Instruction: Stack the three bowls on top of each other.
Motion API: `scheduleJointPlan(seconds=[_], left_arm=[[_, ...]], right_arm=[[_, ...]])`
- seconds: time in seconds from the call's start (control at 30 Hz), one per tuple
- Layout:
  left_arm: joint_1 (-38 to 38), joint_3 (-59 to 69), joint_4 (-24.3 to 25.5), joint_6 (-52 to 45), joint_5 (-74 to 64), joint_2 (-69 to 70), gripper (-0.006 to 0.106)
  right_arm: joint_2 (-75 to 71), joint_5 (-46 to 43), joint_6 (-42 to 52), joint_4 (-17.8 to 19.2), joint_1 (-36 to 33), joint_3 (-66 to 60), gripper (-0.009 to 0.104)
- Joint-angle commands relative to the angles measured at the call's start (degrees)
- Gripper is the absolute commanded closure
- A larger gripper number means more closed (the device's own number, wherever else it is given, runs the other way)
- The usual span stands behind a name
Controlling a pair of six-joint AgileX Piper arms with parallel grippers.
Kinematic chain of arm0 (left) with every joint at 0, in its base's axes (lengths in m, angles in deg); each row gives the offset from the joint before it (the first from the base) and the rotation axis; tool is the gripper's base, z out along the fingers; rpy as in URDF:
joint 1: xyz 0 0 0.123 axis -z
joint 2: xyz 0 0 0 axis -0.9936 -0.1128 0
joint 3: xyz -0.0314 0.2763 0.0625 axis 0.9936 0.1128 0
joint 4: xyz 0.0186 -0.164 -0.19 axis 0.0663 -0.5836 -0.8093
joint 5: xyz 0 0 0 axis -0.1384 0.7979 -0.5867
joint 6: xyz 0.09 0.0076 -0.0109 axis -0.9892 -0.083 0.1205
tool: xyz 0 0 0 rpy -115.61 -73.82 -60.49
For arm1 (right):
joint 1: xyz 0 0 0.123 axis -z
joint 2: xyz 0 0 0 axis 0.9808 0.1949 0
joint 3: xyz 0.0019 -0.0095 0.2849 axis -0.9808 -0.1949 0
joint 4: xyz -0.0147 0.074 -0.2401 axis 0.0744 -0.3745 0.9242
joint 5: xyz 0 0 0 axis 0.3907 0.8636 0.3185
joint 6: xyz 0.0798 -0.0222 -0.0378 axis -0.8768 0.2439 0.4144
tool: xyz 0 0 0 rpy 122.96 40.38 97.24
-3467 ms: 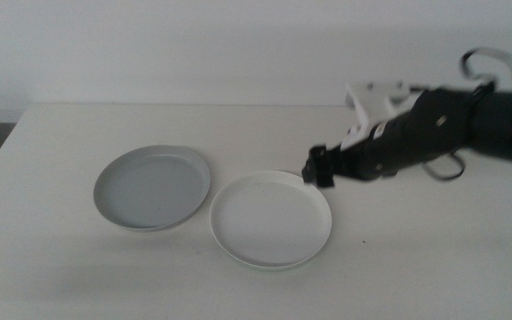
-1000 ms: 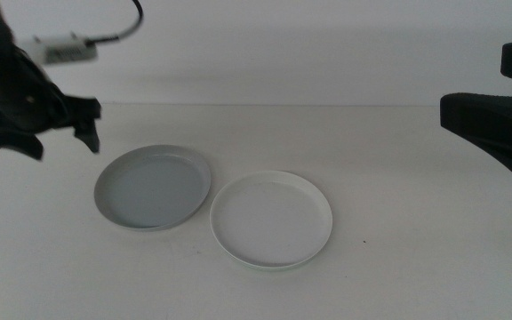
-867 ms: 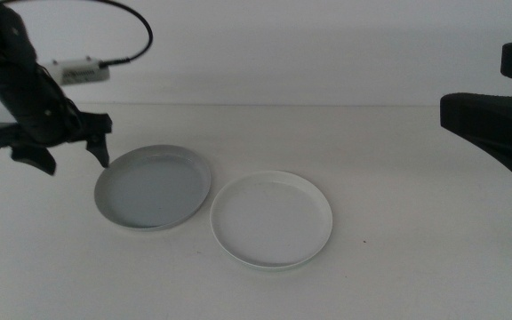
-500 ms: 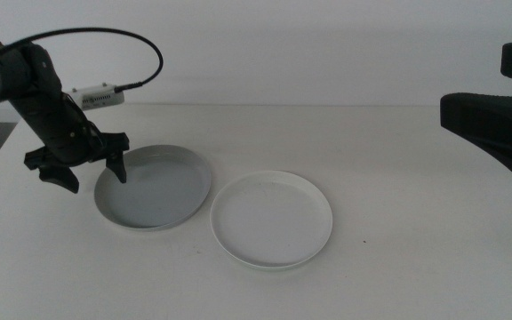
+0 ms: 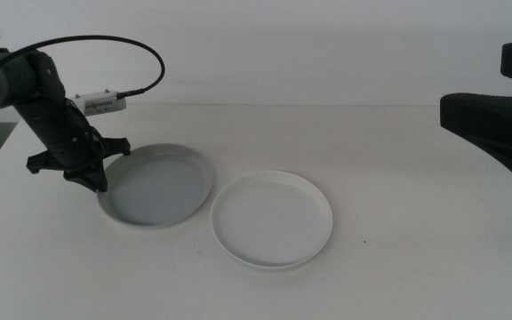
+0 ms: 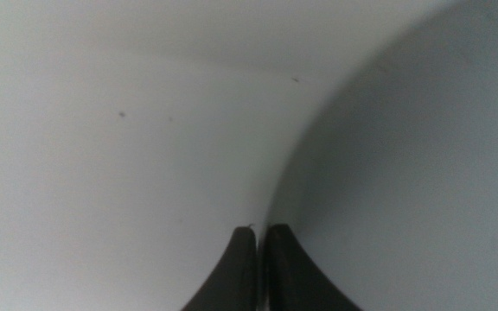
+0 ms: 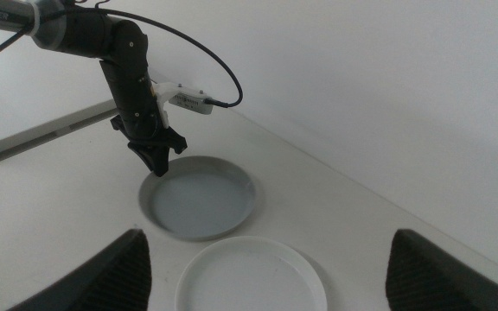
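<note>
Left gripper [image 5: 92,180] sits low at the far-left rim of the grey bowl [image 5: 163,188], its jaws pinched together on that rim: in the left wrist view the two dark jaw tips [image 6: 258,259] stand nearly closed, with the thin rim edge running up between them and the grey bowl's inside [image 6: 422,173] filling one side and the pale table [image 6: 102,155] the other. From the right wrist view the same gripper [image 7: 156,161] points down at the bowl's edge [image 7: 199,197], with a white connector and a black cable [image 7: 197,60] looping off the arm above it. The grey bowl rests on the white table [image 5: 398,160], toward the left side. Just beside it, to the right and nearer the camera, lies the white bowl [image 5: 271,219]; their rims are close, and whether they touch cannot be told. Only these two bowls show. Right gripper [image 7: 271,268] hangs high over the table's right part with its jaws spread wide, holding nothing, well apart from both bowls; in the middle view it appears as a dark shape [image 5: 496,133] at the right edge
</note>
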Motion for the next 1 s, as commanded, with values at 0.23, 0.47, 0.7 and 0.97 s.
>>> scheduleJointPlan(seconds=[0.23, 0.47, 0.7, 0.97], left_arm=[[0.1, -2.1, 4.5, -0.5, -1.5, 7.7, 0.102], [1.6, -4.5, -3.5, -4.4, -8.7, 17.7, 0.102], [11.1, -5.3, -5.0, -1.6, -9.5, 16.2, 0.102], [20.7, -5.4, -4.9, -0.9, -7.6, 9.7, 0.102]], right_arm=[[-0.3, -0.4, 0.4, 0.1, -0.1, -0.2, 0.002], [-0.3, -0.4, 0.4, 0.1, -0.1, -0.2, 0.002], [-0.3, -0.4, 0.4, 0.1, -0.1, -0.2, 0.002], [-0.3, -0.4, 0.4, 0.1, -0.1, -0.2, 0.002]])
